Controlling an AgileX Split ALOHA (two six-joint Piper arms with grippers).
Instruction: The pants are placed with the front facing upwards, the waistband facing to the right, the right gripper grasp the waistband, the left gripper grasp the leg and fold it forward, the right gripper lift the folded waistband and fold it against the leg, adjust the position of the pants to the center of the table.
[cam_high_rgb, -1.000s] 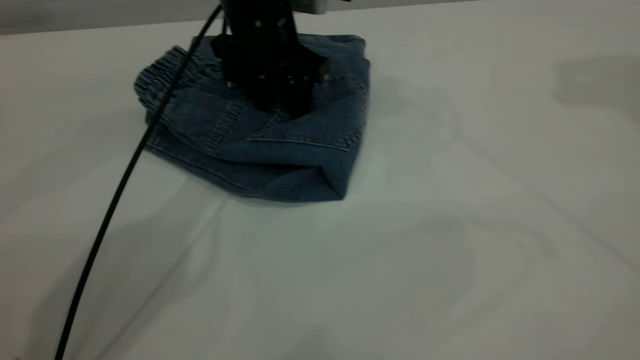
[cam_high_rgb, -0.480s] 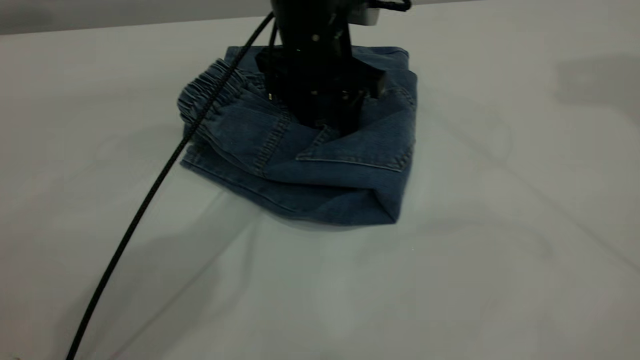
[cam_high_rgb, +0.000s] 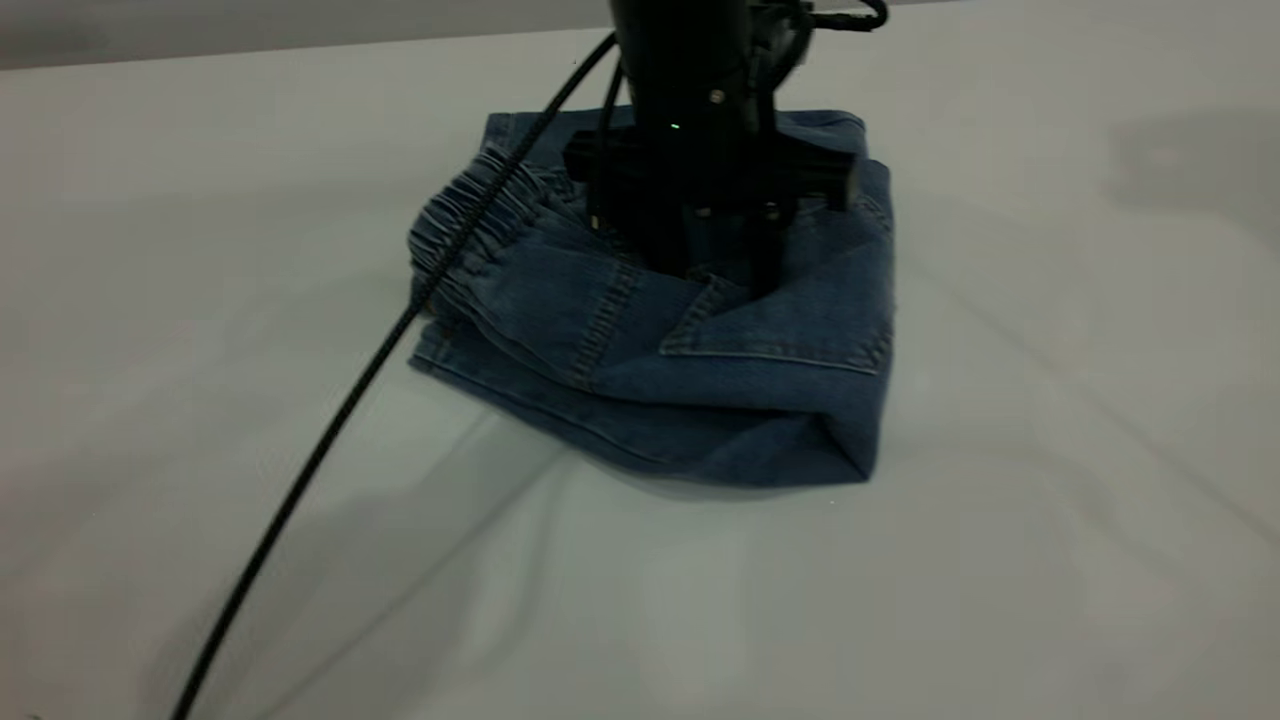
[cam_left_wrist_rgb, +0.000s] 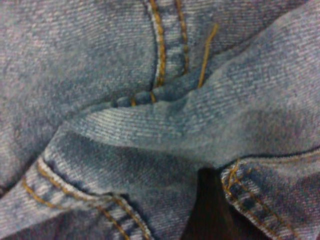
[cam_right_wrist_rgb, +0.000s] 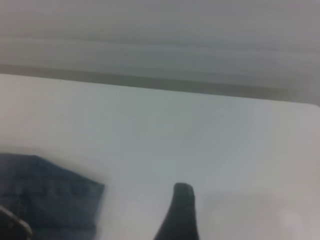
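Observation:
The pants (cam_high_rgb: 740, 400) lie folded into a thick blue denim bundle on the white table (cam_high_rgb: 1000, 560), toward the far middle. Their gathered waistband (cam_high_rgb: 455, 225) forms the bundle's left end, and a stitched pocket faces up. My left gripper (cam_high_rgb: 715, 275) comes straight down onto the top of the bundle, open around a raised fold of denim. In the left wrist view orange-stitched denim (cam_left_wrist_rgb: 150, 130) fills the picture around one black finger (cam_left_wrist_rgb: 206, 210). My right gripper (cam_right_wrist_rgb: 182, 215) hangs over bare table, apart from a corner of the pants (cam_right_wrist_rgb: 45, 200). It is outside the exterior view.
A black cable (cam_high_rgb: 330, 450) runs from the left arm down across the waistband to the table's near left corner. The table's far edge (cam_high_rgb: 250, 45) lies just behind the pants. Bare white surface spreads in front and to the right.
My left gripper has slid to the right, and the folded pants have moved with it across the table. The bundle's fold is unchanged.

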